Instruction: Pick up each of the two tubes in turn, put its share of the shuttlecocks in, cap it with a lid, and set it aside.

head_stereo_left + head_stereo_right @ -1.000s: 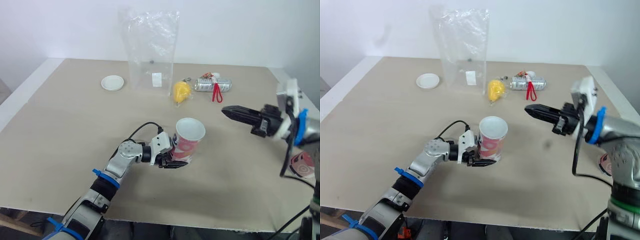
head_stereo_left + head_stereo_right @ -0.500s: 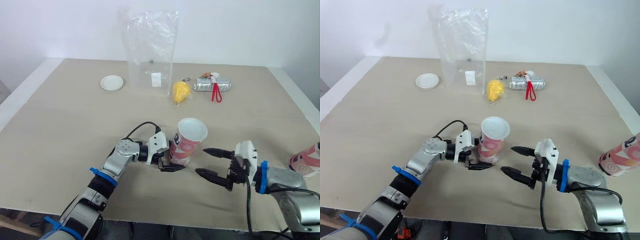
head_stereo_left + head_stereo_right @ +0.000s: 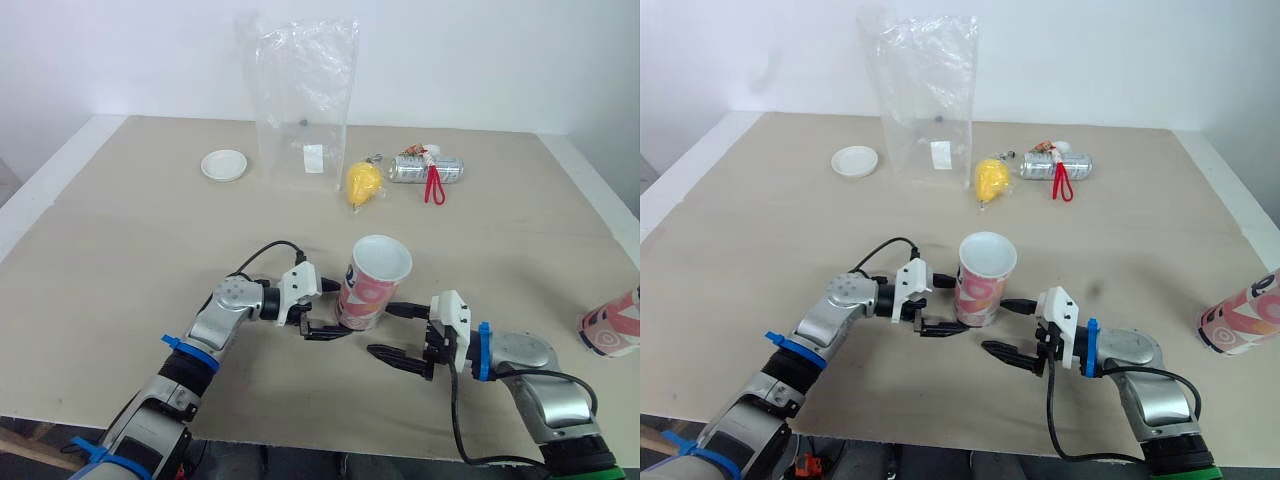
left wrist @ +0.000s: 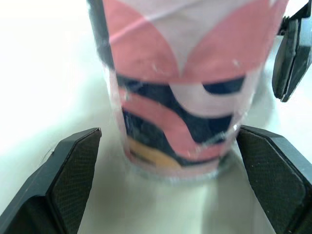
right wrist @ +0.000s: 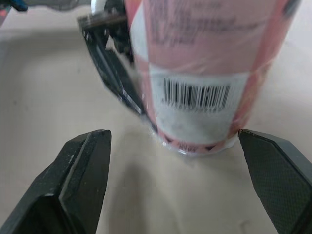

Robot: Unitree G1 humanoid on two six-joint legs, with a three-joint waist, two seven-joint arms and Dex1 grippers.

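Observation:
A pink, white and navy tube [image 3: 372, 292] stands upright near the table's front middle, its top open and its white inner wall visible. My left gripper [image 3: 330, 309] is open at the tube's base on the left; its fingers [image 4: 73, 170] flank the tube without touching. From the right, my right gripper [image 3: 380, 330] also stands open, close to the tube's base [image 5: 197, 112]. A second tube [image 3: 610, 330] with the same pattern stands at the right table edge. A white lid [image 3: 224, 165] rests at the back left.
A clear plastic bag [image 3: 303, 100] stands upright at the back centre. Beside it lie a yellow object [image 3: 363, 183] and a silver can with a red loop [image 3: 427, 170]. The table's edges [image 3: 40, 200] run close on both sides.
My left gripper has let go of the upright tube and drawn back a little. My right arm swung down from the right, opened, and now sits low beside the tube.

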